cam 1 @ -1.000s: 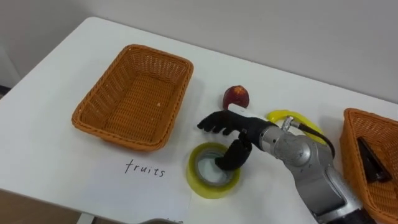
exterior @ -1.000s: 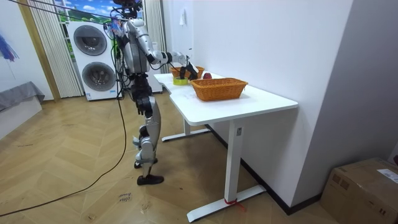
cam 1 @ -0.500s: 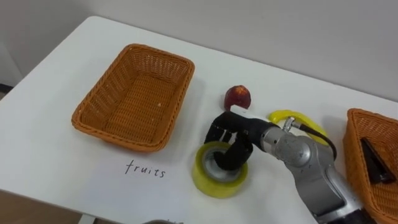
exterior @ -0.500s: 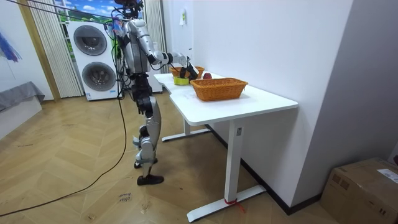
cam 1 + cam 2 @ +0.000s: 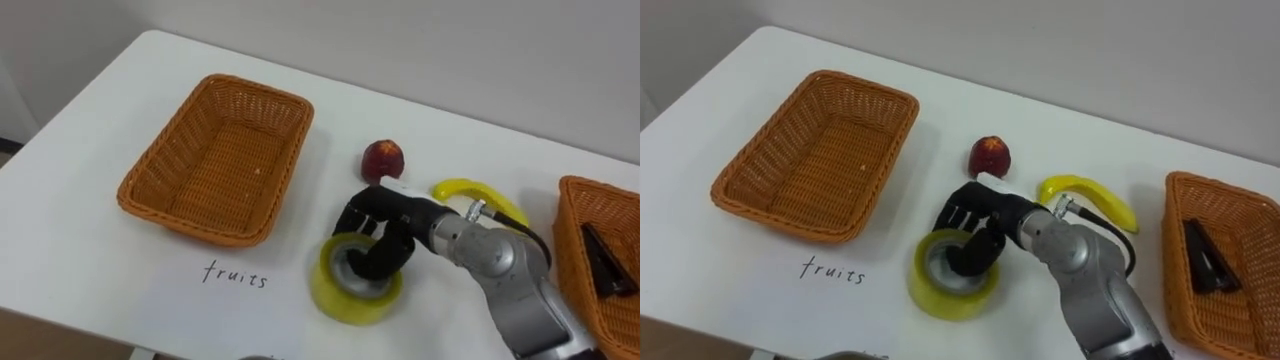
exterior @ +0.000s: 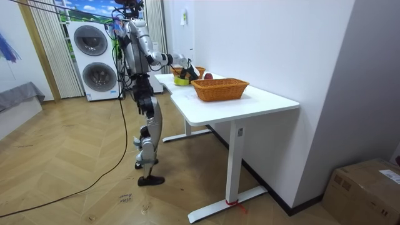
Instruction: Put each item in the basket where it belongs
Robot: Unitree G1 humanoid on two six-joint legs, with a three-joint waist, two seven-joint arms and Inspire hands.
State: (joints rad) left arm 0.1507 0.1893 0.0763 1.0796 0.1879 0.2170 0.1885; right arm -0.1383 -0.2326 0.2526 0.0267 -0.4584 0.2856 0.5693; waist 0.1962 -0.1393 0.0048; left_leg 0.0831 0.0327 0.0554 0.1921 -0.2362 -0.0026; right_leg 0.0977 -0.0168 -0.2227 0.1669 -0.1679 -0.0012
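Note:
A yellow roll of tape (image 5: 345, 300) lies near the table's front edge, its far side tipped up. My right hand (image 5: 388, 216) is shut on it, with the thumb inside the ring and the fingers curled over the outer rim. A red apple (image 5: 382, 158) sits just beyond the hand, and a yellow banana (image 5: 468, 190) lies to its right. The empty wicker basket (image 5: 260, 87) stands at the left above the handwritten word "fruits" (image 5: 235, 273). A second wicker basket (image 5: 560, 215) at the right edge holds a black office item (image 5: 600, 262).
In the room view I stand at the long side of the white table (image 6: 250, 103), arm reaching over it. A washer and dryer stack (image 6: 97, 59) stands behind me. The wall runs along the table's far side.
My right hand's fingers, spread above the tape a second ago, have curled down round its rim. The roll has shifted slightly right and tipped.

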